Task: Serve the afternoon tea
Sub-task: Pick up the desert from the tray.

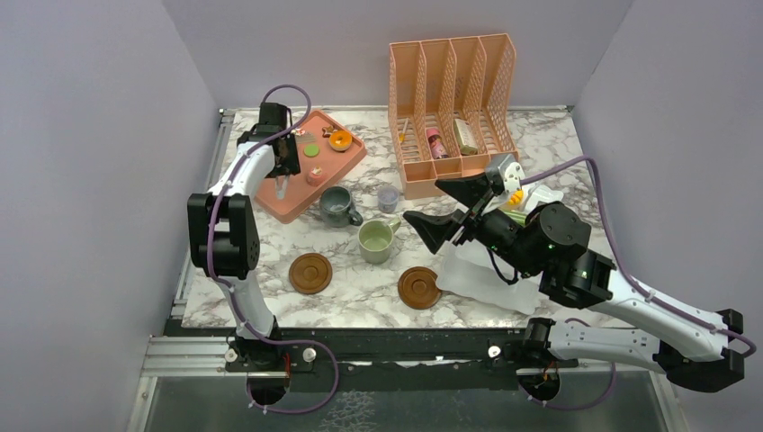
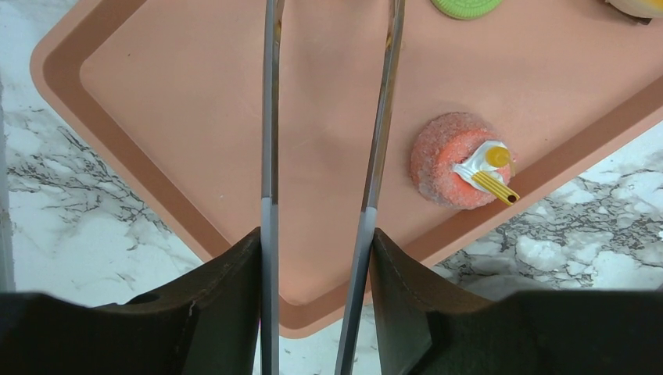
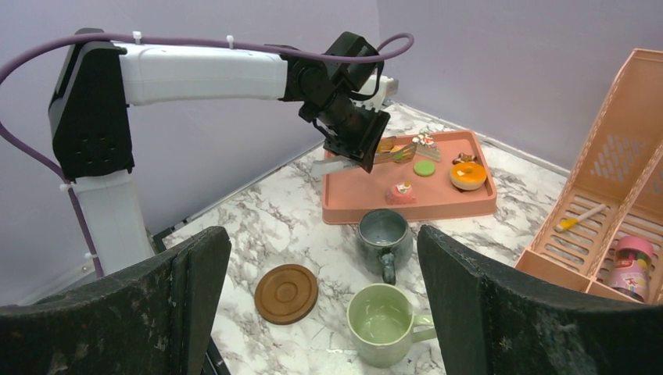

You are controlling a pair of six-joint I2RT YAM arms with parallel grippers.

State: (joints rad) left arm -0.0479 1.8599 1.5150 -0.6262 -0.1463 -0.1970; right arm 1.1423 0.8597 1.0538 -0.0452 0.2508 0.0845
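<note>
**A:** How does the left arm stand?

**B:** It is stretched forward with the wrist bent down over the near-left part of the pink tray (image 2: 156, 101). The left claw (image 2: 317, 250) is half closed on thin metal tongs (image 2: 270, 156). The blades stand apart over bare tray, beside the orange-pink cake (image 2: 449, 160).

**A:** And the right?

**B:** It is folded at the elbow, raised over the desk (image 1: 360, 301). The right claw (image 1: 423, 201) gapes wide and empty, facing the grey-blue mug (image 1: 337, 205) and pale green mug (image 1: 376, 240). Both mugs stand on the desk, off the brown coasters (image 1: 310, 273).
</note>
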